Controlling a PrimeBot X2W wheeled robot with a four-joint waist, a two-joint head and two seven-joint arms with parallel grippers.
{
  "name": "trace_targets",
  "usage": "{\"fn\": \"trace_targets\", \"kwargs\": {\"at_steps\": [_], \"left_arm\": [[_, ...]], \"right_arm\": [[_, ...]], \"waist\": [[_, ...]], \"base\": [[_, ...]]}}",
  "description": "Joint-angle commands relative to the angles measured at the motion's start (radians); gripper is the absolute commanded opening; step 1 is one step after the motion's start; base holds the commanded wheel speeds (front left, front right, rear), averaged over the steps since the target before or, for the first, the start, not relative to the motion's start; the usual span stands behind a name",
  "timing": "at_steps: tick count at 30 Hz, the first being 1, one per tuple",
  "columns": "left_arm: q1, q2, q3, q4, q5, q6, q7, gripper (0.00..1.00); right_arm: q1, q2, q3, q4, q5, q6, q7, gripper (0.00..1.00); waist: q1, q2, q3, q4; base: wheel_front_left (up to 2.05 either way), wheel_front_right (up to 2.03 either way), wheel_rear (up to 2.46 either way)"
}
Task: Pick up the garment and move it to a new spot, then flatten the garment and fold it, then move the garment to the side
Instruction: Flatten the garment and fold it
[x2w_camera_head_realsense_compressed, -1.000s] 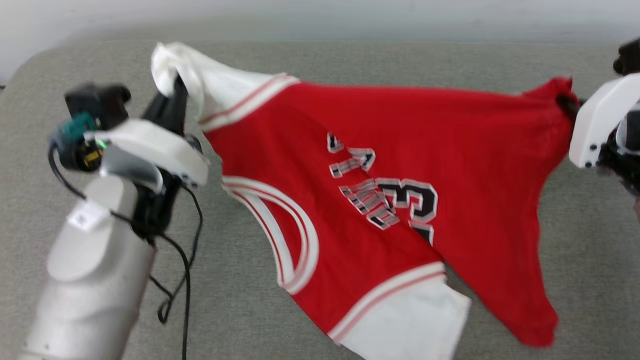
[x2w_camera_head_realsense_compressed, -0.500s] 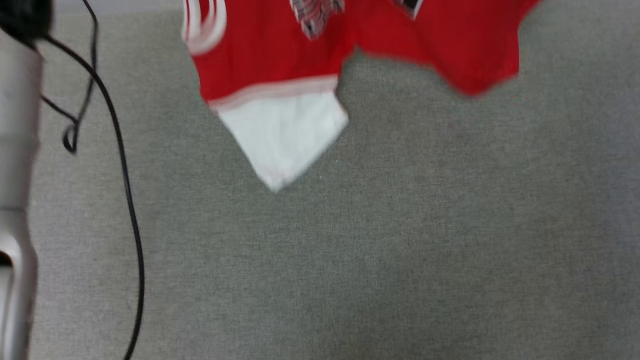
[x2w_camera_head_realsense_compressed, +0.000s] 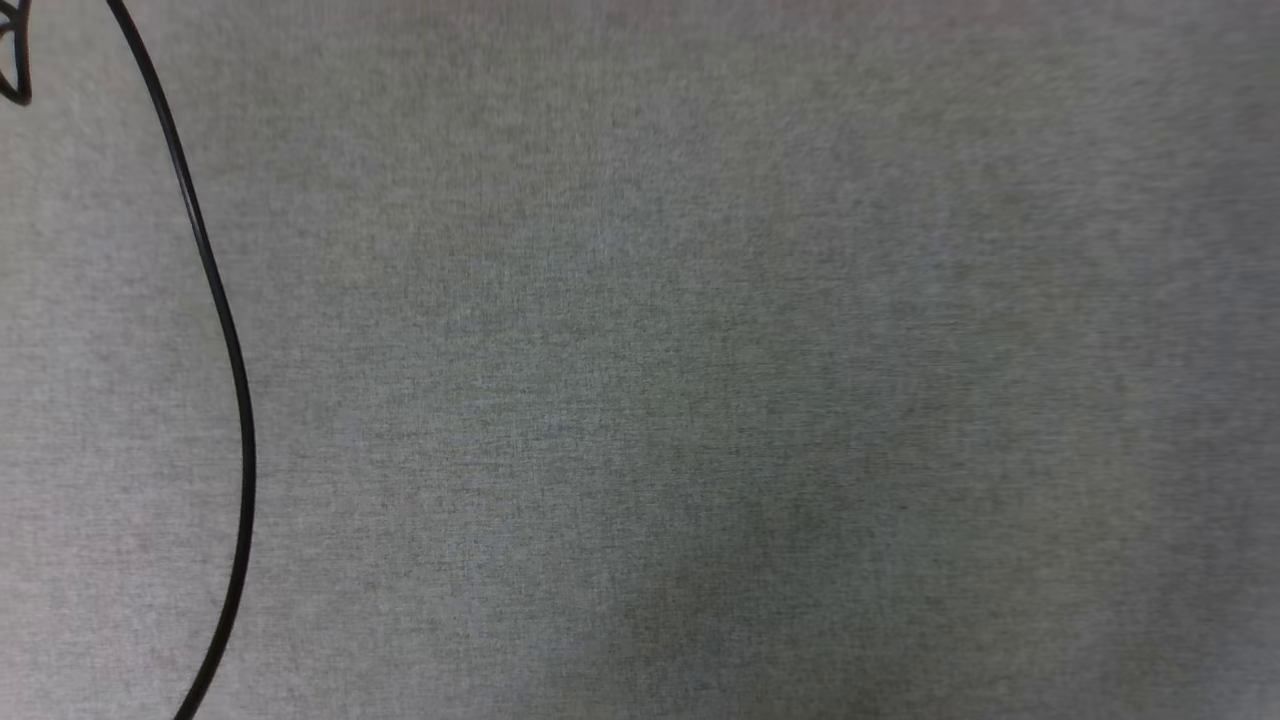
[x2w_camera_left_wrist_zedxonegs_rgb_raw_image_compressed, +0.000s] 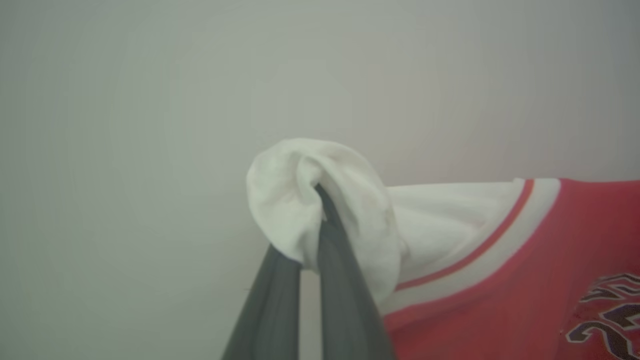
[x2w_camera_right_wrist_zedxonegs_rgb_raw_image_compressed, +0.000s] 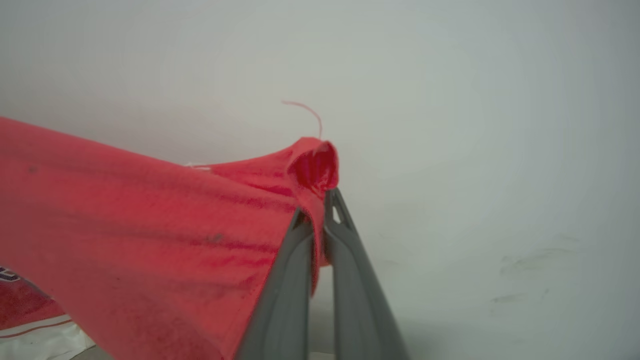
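In the left wrist view my left gripper (x2w_camera_left_wrist_zedxonegs_rgb_raw_image_compressed: 312, 220) is shut on a bunched white sleeve of the garment (x2w_camera_left_wrist_zedxonegs_rgb_raw_image_compressed: 500, 260), whose red body with striped trim and black print stretches off to the right. In the right wrist view my right gripper (x2w_camera_right_wrist_zedxonegs_rgb_raw_image_compressed: 317, 212) is shut on a red corner of the garment (x2w_camera_right_wrist_zedxonegs_rgb_raw_image_compressed: 150, 235), which spreads away to the left, held up in front of a pale wall. A loose red thread (x2w_camera_right_wrist_zedxonegs_rgb_raw_image_compressed: 307, 111) sticks up from the pinched corner.
The head view looks down on a grey fabric surface (x2w_camera_head_realsense_compressed: 700, 400). A black cable (x2w_camera_head_realsense_compressed: 225, 330) curves down its left side. A pale wall (x2w_camera_left_wrist_zedxonegs_rgb_raw_image_compressed: 150, 100) stands behind the held cloth.
The head camera has tilted down: the garment and both arms have slid up out of the head view, leaving grey fabric and the cable.
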Motion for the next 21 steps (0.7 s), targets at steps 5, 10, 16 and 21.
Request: {"fn": "trace_targets", "kwargs": {"at_steps": [5,10,16,21], "left_arm": [[0.036,-0.001,0.007,0.078,-0.026,-0.021,-0.033,0.00],[0.123,-0.016,0.011,0.139,-0.063,-0.050,-0.063,0.00],[0.325,-0.009,0.006,0.160,-0.158,-0.075,-0.067,0.00],[0.570,0.005,-0.031,0.060,-0.255,-0.077,-0.078,0.00]], "right_arm": [[0.017,0.011,0.019,0.063,-0.017,-0.012,-0.021,0.00],[0.090,0.023,0.072,0.116,0.015,-0.011,-0.046,0.00],[0.279,0.038,0.156,0.125,0.106,-0.010,-0.103,0.00],[0.488,0.026,0.218,0.085,0.190,-0.009,-0.151,0.00]], "waist": [[-0.0002,0.0000,0.073,0.022],[-0.0002,0.0000,0.066,0.029],[-0.0002,0.0000,-0.016,0.015],[-0.0002,0.0000,-0.103,0.015]], "base": [[0.00,0.00,0.00],[0.00,0.00,0.00],[0.00,0.00,0.00],[0.00,0.00,0.00]]}}
